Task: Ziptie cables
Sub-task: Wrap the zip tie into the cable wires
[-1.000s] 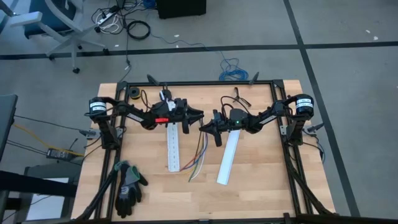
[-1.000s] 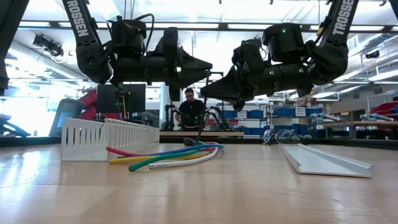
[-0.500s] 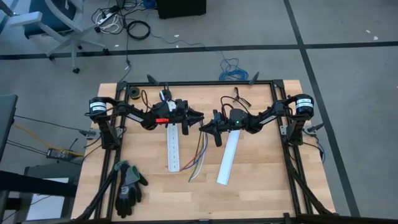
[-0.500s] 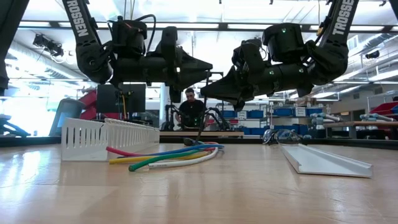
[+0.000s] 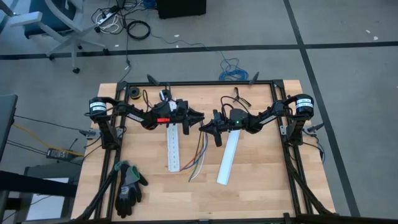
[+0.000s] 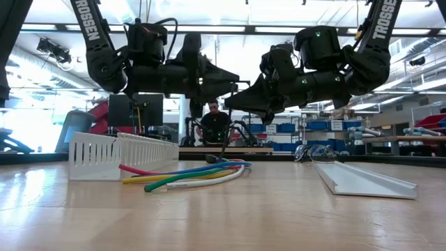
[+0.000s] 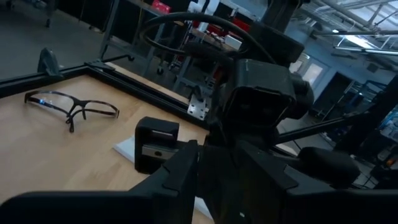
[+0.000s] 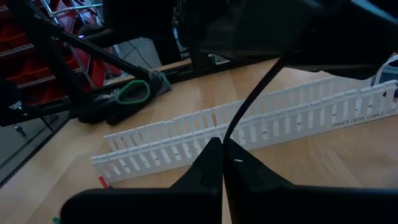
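Observation:
The cables [image 5: 196,164], thin wires in mixed colours, lie loose on the table between two white strips, and the low view shows them too [image 6: 185,174]. Both arms meet above them at the table's middle. My left gripper [image 5: 198,116] [image 7: 199,165] points toward the table's right, its fingers part open. My right gripper [image 5: 203,126] [image 8: 222,142] points toward the table's left, shut on a thin dark strip [image 8: 249,106]. This strip runs from its fingertips toward the left gripper. In the low view the strip [image 6: 224,143] hangs down toward the cables. My right gripper pinches the thin dark strip between its two fingertips [image 8: 225,138], coming level from the table's right. The strip is clear of the table and runs off slanting toward the left gripper. My left gripper is part open; I cannot tell whether it touches the strip, because its own body hides that end.
A white perforated duct [image 5: 173,146] lies left of the cables and a flat white cover [image 5: 226,157] right of them. Dark gloves [image 5: 128,186] lie at the near left. Glasses [image 7: 71,106] and a black tape roll [image 5: 132,93] sit near the far edge.
My left gripper has turned slightly about its wrist. Nothing else has visibly moved.

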### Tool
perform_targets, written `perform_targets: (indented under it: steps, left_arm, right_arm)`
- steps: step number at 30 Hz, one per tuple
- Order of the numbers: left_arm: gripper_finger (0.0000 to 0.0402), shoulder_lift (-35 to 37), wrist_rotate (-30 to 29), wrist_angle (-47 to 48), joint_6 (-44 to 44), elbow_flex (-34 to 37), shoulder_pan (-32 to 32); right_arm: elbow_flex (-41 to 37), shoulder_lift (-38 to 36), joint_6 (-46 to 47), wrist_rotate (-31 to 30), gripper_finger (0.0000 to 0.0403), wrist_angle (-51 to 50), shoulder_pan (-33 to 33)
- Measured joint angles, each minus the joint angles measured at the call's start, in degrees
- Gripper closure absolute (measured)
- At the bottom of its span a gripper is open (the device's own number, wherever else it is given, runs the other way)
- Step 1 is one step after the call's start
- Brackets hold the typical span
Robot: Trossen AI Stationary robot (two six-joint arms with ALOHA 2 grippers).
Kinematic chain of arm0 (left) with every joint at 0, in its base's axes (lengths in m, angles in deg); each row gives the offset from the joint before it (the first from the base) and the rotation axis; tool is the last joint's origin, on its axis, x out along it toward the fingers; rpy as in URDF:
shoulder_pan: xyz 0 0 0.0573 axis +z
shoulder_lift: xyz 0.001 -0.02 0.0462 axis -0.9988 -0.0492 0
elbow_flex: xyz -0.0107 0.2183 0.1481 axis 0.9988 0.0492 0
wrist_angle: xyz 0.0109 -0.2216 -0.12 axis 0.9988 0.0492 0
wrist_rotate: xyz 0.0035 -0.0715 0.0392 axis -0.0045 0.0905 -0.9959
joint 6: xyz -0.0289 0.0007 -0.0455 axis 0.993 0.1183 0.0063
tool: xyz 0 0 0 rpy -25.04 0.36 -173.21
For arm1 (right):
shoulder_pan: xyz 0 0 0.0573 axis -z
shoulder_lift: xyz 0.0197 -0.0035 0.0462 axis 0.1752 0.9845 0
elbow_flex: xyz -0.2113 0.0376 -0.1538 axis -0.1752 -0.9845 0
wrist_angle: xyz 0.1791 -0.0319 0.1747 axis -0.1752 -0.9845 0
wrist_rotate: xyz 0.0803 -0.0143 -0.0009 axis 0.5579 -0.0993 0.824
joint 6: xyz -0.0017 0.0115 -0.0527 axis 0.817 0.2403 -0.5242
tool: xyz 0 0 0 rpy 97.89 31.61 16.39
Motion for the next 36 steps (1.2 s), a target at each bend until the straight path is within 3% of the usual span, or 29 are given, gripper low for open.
perform_targets:
  steps: [20,25,30,36]
  left_arm:
    - [0.0293,0.0,2.17,0.72,-0.09,-0.84,-0.02]
    - [0.0322,0.0,2.17,0.69,-0.17,-0.84,0.0]
    - [0.0385,0.0,2.7,0.68,-2.73,-0.84,0.0]
    - [0.0397,0.0,3.36,0.63,-4.62,-0.84,0.0]
  right_arm:
    - [0.0,0.0,0.0,0.02,0.0403,0.0,0.0]
    - [0.0,0.0,0.0,0.02,0.0403,0.0,0.0]
    - [0.0,0.0,0.0,0.03,0.0403,-0.04,0.0]
    - [0.0,0.0,0.0,0.05,0.0403,-0.02,-0.3]
